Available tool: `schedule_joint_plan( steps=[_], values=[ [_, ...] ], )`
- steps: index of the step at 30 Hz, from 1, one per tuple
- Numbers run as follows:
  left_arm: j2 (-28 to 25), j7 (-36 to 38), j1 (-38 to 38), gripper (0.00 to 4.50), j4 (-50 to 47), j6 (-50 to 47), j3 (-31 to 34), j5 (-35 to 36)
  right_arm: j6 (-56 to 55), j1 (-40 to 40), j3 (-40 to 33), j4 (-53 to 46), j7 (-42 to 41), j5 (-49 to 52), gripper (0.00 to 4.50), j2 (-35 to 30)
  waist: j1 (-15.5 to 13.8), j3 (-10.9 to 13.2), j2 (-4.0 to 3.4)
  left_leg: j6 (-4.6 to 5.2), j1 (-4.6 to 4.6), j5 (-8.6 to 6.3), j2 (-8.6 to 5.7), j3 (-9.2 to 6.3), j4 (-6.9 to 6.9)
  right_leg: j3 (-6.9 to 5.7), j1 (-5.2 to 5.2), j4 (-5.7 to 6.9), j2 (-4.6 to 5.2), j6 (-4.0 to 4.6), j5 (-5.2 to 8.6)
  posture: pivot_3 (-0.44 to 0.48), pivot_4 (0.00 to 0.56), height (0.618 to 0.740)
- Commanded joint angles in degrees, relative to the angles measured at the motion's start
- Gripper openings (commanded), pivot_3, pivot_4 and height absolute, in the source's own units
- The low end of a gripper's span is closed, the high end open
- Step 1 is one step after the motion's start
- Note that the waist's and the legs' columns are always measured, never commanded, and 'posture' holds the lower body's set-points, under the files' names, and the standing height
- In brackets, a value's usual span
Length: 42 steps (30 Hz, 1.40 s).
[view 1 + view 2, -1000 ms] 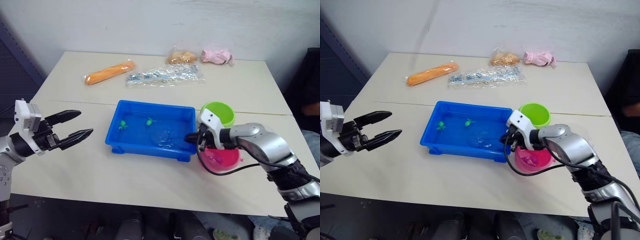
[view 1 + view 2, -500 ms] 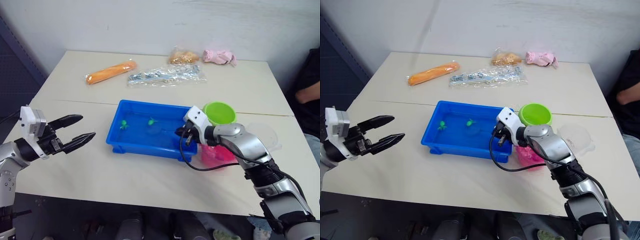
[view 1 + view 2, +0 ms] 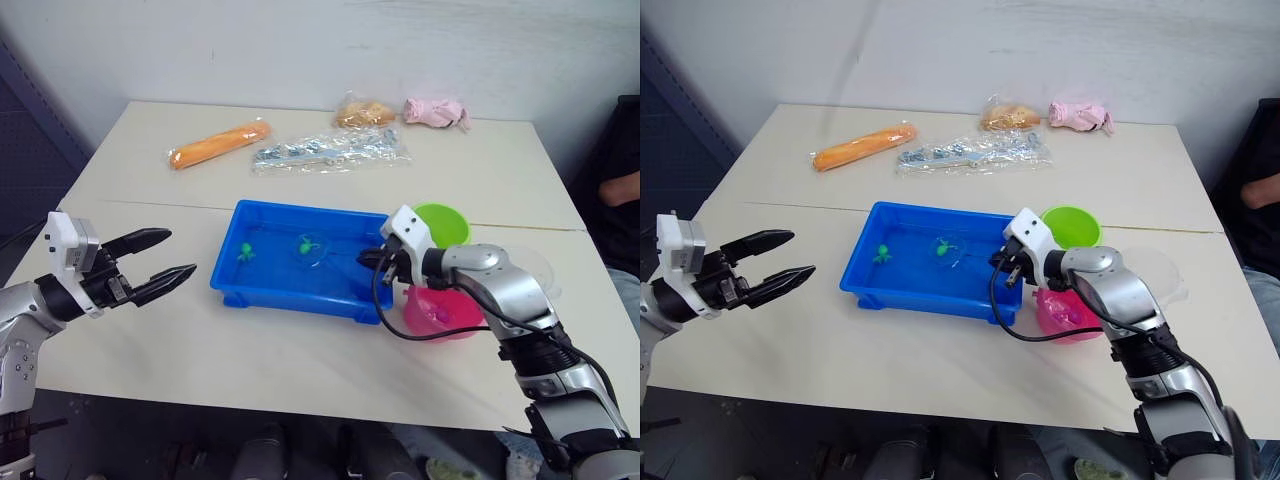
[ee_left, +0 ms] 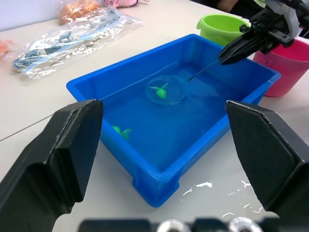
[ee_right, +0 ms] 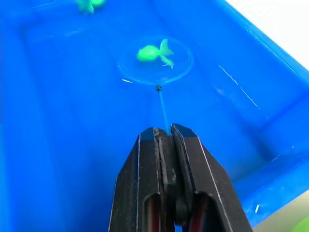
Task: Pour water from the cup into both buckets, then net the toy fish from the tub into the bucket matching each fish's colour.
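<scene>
The blue tub (image 3: pixel 290 298) holds water and two green toy fish. One fish (image 5: pixel 153 51) lies inside the net's round hoop (image 5: pixel 155 60); the other (image 3: pixel 245 251) floats nearer the tub's left end. My right gripper (image 3: pixel 385 262) hangs over the tub's right end, shut on the net's thin handle (image 5: pixel 163 111). Just right of the tub stand the green bucket (image 3: pixel 440 222) and the pink bucket (image 3: pixel 440 312). The clear cup (image 3: pixel 1160 272) shows behind my right arm. My left gripper (image 3: pixel 165 262) is open and holds nothing, above the table left of the tub.
Along the table's far side lie an orange packet (image 3: pixel 218 144), a clear plastic bag (image 3: pixel 330 150), a small orange bag (image 3: pixel 362 113) and a pink item (image 3: pixel 435 110). A person's arm (image 3: pixel 620 190) shows at the right edge. Water drops (image 4: pixel 205 185) lie beside the tub.
The net's hoop has moved from the front of the tub to the far green fish, which now lies within it. My left gripper has stayed open in about the same place.
</scene>
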State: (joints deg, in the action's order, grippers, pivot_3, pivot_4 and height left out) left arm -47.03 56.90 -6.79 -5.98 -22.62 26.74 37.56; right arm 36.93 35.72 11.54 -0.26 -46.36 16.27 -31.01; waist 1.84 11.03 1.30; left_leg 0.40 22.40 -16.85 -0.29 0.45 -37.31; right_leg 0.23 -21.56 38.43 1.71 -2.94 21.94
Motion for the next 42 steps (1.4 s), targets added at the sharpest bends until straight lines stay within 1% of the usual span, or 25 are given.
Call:
schedule_joint_plan(
  steps=[1,6,13,19,23,29,36,39,42],
  values=[
    [0.14,-0.27,-1.21,4.36,-0.36,0.99,0.39,0.10,-2.01,-0.97,-3.49,-3.72,-3.53,2.95,0.00,-1.20,-0.03,0.00,0.00,0.00,0.00,0.00,0.00,0.00,0.00,0.00,0.00,0.00,0.00,0.00,0.00,0.000,0.150,0.740],
    [0.63,-0.13,-2.95,4.36,0.79,1.35,-1.04,-0.20,-4.76,-5.57,-9.01,-8.90,-7.90,7.58,0.00,-3.59,-0.16,0.00,0.00,0.00,0.00,0.00,0.00,-0.01,0.03,-0.01,0.02,-0.05,0.00,0.00,0.00,0.000,0.150,0.740],
    [1.88,0.29,-6.22,4.36,2.48,2.40,-3.80,-1.01,-2.52,-11.06,-16.54,-15.01,-7.23,11.07,0.00,-8.10,-0.09,0.00,0.00,0.00,0.00,0.00,0.00,-0.01,0.03,-0.01,0.05,-0.08,0.00,0.00,0.00,0.000,0.150,0.740],
    [3.20,1.01,-10.82,4.36,4.48,3.41,-7.29,-1.95,-7.85,-16.82,-22.00,-19.00,-8.98,11.88,0.00,-11.37,-0.25,0.00,0.00,-0.01,-0.01,0.01,0.00,-0.01,0.02,-0.02,0.07,-0.08,-0.03,0.00,0.00,0.000,0.150,0.740],
    [4.14,1.34,-13.43,4.36,5.64,3.81,-9.20,-2.63,-11.45,-20.46,-22.83,-19.74,-9.93,10.37,0.00,-13.13,-0.16,0.00,0.00,-0.01,-0.02,0.01,0.00,0.00,0.00,0.00,0.08,-0.06,-0.04,-0.01,0.00,0.000,0.150,0.740],
    [6.67,2.27,-17.62,4.36,7.29,4.01,-13.51,-3.80,-12.14,-26.97,-27.57,-22.97,-8.97,13.88,0.00,-12.75,-0.37,0.00,0.00,-0.05,0.00,0.03,0.00,-0.01,-0.05,-0.01,0.10,-0.04,-0.05,-0.01,0.00,0.000,0.150,0.740],
    [8.88,3.72,-22.62,4.36,9.98,3.82,-17.11,-4.82,-10.48,-32.05,-36.00,-25.90,-8.04,17.98,0.00,-14.48,-0.27,0.00,0.00,-0.13,-0.05,0.08,0.00,0.00,-0.09,0.02,0.11,0.09,-0.09,-0.01,0.00,0.000,0.150,0.740],
    [10.20,3.81,-24.36,4.36,10.51,3.55,-18.03,-4.71,-10.60,-33.34,-39.71,-25.52,-7.94,18.89,0.00,-15.71,-0.29,0.00,0.00,-0.15,-0.06,0.10,0.00,-0.01,-0.10,0.02,0.12,0.12,-0.10,-0.01,-0.01,0.000,0.150,0.740],
    [11.74,3.25,-25.63,4.36,10.12,2.63,-18.81,-4.38,-12.29,-34.65,-42.90,-23.35,-8.43,17.58,0.00,-17.27,-0.43,0.00,0.00,-0.15,-0.05,0.11,0.00,-0.01,-0.13,0.01,0.14,0.12,-0.10,-0.01,0.00,0.000,0.150,0.740]
  ],
)
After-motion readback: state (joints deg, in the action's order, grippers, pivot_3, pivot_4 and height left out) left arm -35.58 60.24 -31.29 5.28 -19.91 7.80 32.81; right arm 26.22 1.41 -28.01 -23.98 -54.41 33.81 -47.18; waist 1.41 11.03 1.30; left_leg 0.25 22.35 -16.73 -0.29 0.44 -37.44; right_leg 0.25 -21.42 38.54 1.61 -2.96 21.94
